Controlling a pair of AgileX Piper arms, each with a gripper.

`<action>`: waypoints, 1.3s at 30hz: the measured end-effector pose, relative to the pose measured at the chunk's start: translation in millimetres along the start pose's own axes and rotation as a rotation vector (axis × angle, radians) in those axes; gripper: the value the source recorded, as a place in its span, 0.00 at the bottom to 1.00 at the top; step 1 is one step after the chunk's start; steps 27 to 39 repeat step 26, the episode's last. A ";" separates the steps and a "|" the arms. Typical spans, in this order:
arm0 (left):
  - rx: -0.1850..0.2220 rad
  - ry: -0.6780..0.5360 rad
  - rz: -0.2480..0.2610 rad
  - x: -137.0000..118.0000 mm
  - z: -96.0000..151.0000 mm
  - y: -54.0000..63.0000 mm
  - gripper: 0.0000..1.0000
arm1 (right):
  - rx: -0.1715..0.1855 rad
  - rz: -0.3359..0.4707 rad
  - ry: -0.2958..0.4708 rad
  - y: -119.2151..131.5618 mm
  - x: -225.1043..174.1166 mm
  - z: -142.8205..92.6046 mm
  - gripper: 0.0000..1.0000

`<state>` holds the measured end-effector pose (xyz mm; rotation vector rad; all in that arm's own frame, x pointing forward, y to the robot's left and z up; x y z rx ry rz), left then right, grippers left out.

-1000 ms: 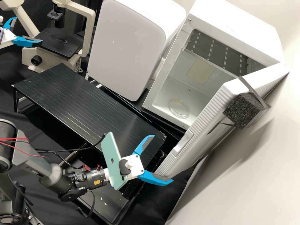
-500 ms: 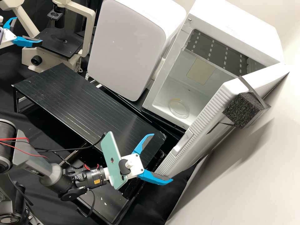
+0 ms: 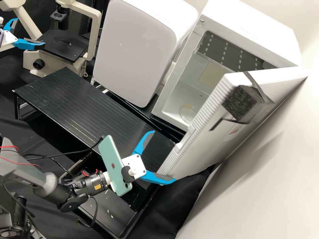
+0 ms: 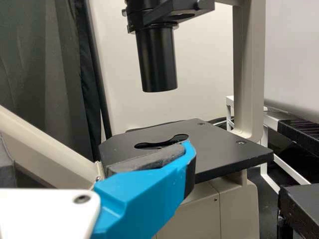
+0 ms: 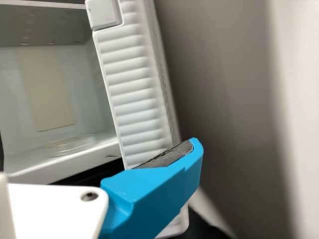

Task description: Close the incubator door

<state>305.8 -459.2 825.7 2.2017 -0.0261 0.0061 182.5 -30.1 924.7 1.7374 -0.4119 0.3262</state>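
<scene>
At the far left, the left gripper [image 3: 30, 32] has its fingers spread with nothing between them, beside the microscope [image 3: 63, 49]; presumably it is parked there because one arm is enough for the door. Beyond its tips runs the black platform [image 3: 83, 106].

Behind the fingers of the right gripper [image 3: 163, 156], a green phone [image 3: 114, 166] is mounted, probably to serve as a camera. Those fingers are apart too and grasp nothing: the lower one [image 3: 159, 179] lies against the door's near corner, seemingly on its outer side, which makes sense for pushing rather than pinching.

Past the fingertips, the incubator [image 3: 252, 30] stands open, a clear dish [image 3: 186, 115] inside. The door [image 3: 199, 142] slants away from the lower finger towards its hinge side, a dark foam block [image 3: 239, 103] strapped on. It likely needs more steady pushing inward; the smooth corner could slip off the finger.
</scene>
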 end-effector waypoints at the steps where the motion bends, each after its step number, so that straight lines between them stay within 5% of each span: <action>1: 0.000 0.000 0.000 0.0 0.0 0.0 1.00 | 0.006 -0.018 0.009 -3.2 -1.7 -2.6 1.00; 8: 0.000 0.000 0.000 0.0 0.0 0.0 1.00 | -0.012 -0.212 0.164 -33.1 -11.8 -30.9 1.00; 13: 0.000 0.000 0.000 0.0 0.0 0.0 1.00 | -0.010 -0.259 0.231 -42.5 -19.4 -41.6 1.00; 18: 0.000 0.000 0.000 0.0 0.0 0.0 1.00 | -0.025 -0.244 0.227 -47.9 -24.3 -41.8 1.00; 22: 0.000 0.000 0.000 0.0 0.0 0.0 1.00 | 0.006 -0.172 0.195 -51.8 -33.4 -42.5 1.00; 26: 0.000 0.000 0.000 0.0 0.0 0.0 1.00 | 0.036 -0.193 0.200 -56.4 -42.7 -43.6 1.00; 39: 0.000 0.000 0.000 0.0 0.0 0.0 1.00 | 0.036 -0.193 0.200 -56.4 -42.7 -43.6 1.00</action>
